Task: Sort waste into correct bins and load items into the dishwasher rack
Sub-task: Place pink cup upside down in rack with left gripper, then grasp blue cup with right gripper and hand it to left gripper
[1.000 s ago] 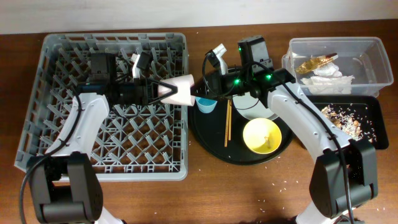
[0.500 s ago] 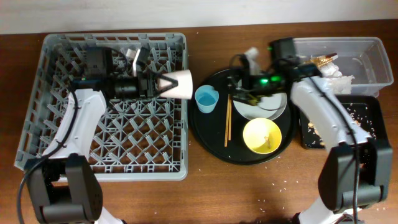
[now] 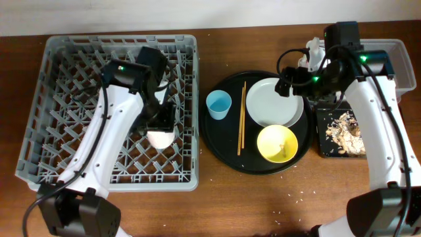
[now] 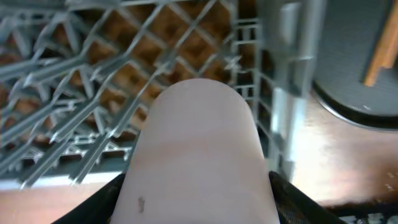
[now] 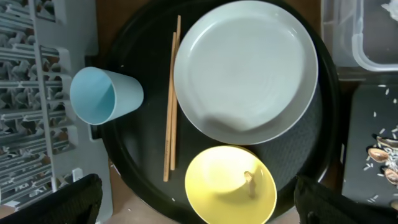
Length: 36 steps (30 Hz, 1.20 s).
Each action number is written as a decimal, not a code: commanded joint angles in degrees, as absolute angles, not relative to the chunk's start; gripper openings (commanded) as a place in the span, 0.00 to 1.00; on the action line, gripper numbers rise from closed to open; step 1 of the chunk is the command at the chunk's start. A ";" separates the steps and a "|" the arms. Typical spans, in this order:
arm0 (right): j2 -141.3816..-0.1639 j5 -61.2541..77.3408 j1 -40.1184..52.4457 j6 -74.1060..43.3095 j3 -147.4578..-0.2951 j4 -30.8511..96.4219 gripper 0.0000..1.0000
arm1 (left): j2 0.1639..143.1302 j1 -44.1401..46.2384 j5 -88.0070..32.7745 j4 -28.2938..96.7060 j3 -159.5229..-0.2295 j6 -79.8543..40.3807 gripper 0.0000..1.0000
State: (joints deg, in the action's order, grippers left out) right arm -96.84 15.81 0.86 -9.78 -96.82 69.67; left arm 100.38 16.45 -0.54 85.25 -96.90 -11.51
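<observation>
My left gripper (image 3: pixel 161 130) is shut on the pink cup (image 3: pixel 160 138), holding it low over the right part of the grey dishwasher rack (image 3: pixel 66 151). In the left wrist view the pink cup (image 4: pixel 199 149) fills the space between both fingers. My right gripper (image 3: pixel 304 84) hangs open and empty, high above the grey-green plate (image 5: pixel 245 71). A yellow bowl (image 5: pixel 230 186) holds one scrap (image 5: pixel 249 182). The blue cup (image 5: pixel 102 94) and chopsticks (image 5: pixel 172 99) lie left of the plate. Food scraps (image 3: pixel 343 128) sit in the shallow black tray (image 3: pixel 327 150). My right arm covers most of the clear tub (image 3: pixel 401 59).
Plate, bowl, blue cup and chopsticks all rest on a large round black tray (image 3: pixel 220 141) between the rack and the bins. A strip of bare wooden table (image 3: pixel 263 204) runs along the front edge.
My left gripper has swung the pink cup from level at the rack's right edge down into the rack. My right arm has pulled away to the right, and its jaws now stand wide.
</observation>
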 commanded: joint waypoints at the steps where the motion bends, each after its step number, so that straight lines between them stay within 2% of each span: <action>1: -96.84 14.76 0.73 -8.97 -97.34 70.11 1.00 | 99.57 16.73 5.04 85.32 -92.95 -19.20 0.51; 4: -96.84 14.74 0.73 -8.97 -97.34 70.06 1.00 | 99.57 16.73 5.41 82.59 -88.29 -20.12 0.51; 8: -96.84 15.05 0.86 -8.99 -97.34 70.08 0.99 | 99.61 16.73 5.43 72.64 -80.38 -20.10 0.51; 9: -96.84 15.97 1.23 -9.02 -97.34 69.91 0.97 | 99.61 16.73 5.43 70.65 -79.20 -20.12 0.53; 10: -96.88 16.73 2.17 -9.02 -97.30 69.32 0.95 | 99.61 16.73 5.43 68.97 -78.26 -20.12 0.66; 11: -96.92 16.88 3.42 -9.37 -97.30 68.40 0.93 | 99.61 16.73 5.41 68.18 -77.91 -20.12 0.76; 17: -103.42 16.82 14.11 -23.14 -97.30 53.45 0.90 | 97.89 14.26 -2.04 69.19 -83.15 -20.14 0.79; 20: -109.32 16.67 17.58 -26.44 -97.30 48.47 0.84 | 95.37 11.60 -2.20 71.18 -90.04 -20.12 0.82; 24: -118.15 15.18 19.62 -30.79 -97.30 46.35 0.66 | 93.60 9.19 -2.20 69.63 -93.93 -20.12 0.82; 26: -120.79 15.18 19.59 -30.74 -97.30 46.85 0.52 | 93.69 9.04 -2.17 69.12 -93.91 -20.12 0.82; 27: -121.36 15.16 19.59 -30.70 -97.30 46.89 0.43 | 93.69 9.04 -2.17 68.77 -93.91 -20.14 0.82; 28: -121.69 15.14 19.59 -30.48 -97.30 46.94 0.23 | 93.69 9.04 -2.20 68.38 -93.91 -20.14 0.82; 29: -121.69 15.14 19.59 -30.48 -97.30 46.92 0.08 | 93.69 9.04 -2.20 68.16 -93.91 -20.16 0.82; 30: -121.69 15.16 19.49 -30.48 -97.30 47.13 0.04 | 93.69 9.04 -2.24 67.96 -93.91 -20.16 0.82; 33: -119.55 20.40 17.54 -28.18 -97.34 48.71 0.04 | 93.73 8.99 -5.45 67.24 -93.84 -20.14 0.83; 34: -117.08 26.55 15.62 -26.02 -97.34 49.06 0.04 | 93.76 8.93 -8.47 66.35 -93.71 -20.12 0.86; 36: -111.57 41.87 11.00 -21.43 -97.34 48.58 0.04 | 93.80 8.23 -23.40 61.45 -92.49 -15.49 0.97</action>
